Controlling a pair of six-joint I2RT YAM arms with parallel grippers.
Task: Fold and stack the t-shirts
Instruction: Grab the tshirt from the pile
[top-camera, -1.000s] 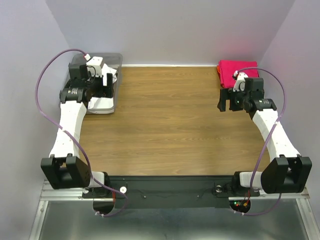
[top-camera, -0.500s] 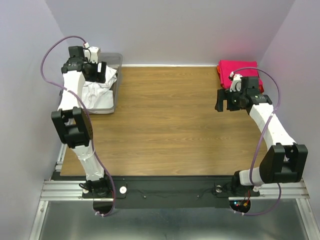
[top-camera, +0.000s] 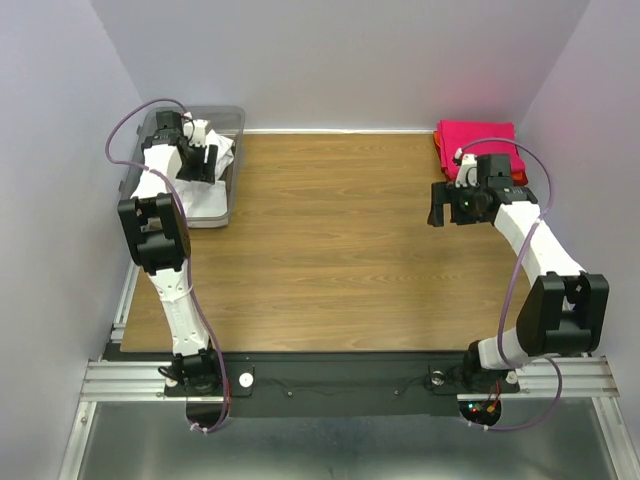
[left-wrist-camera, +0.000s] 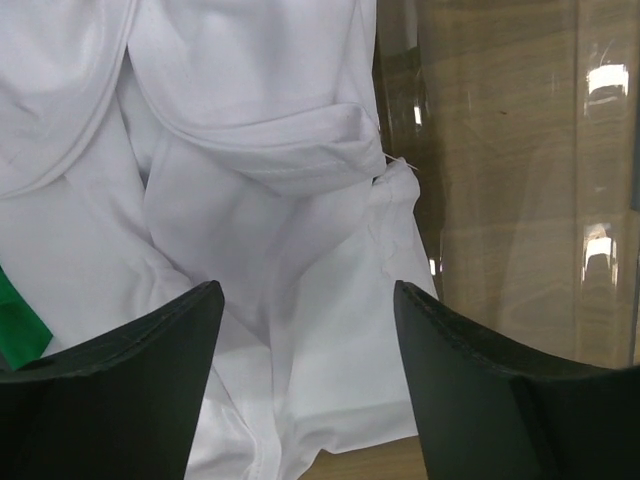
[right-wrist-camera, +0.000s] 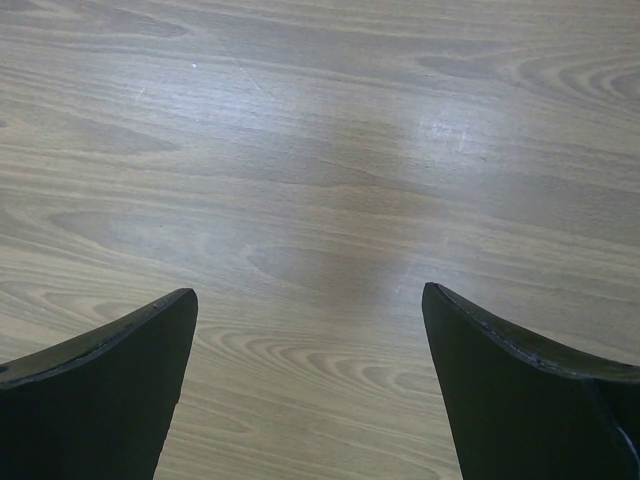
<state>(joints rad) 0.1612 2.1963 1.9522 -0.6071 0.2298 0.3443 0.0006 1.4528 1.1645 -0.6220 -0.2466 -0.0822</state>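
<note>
Bin (top-camera: 228, 115) of clear grey plastic sits at the far left corner of the desk (top-camera: 330, 240), and every place here is given from it. Inside the bin lies the white t-shirt (left-wrist-camera: 250, 200), crumpled in soft folds, with a sliver of the green t-shirt (left-wrist-camera: 15, 330) showing at its edge. The left hand (left-wrist-camera: 305, 292) hangs over the bin with its fingers apart and the white cloth beneath the gap. Whether the tips touch the cloth cannot be told. Straight across the desk from the bin, in the opposite back corner, the magenta t-shirt (top-camera: 475, 140) lies folded. The right hand (right-wrist-camera: 310, 295) hovers on that same side, about level with the bin's near end. Its fingers are spread wide over bare wood and hold nothing.
</note>
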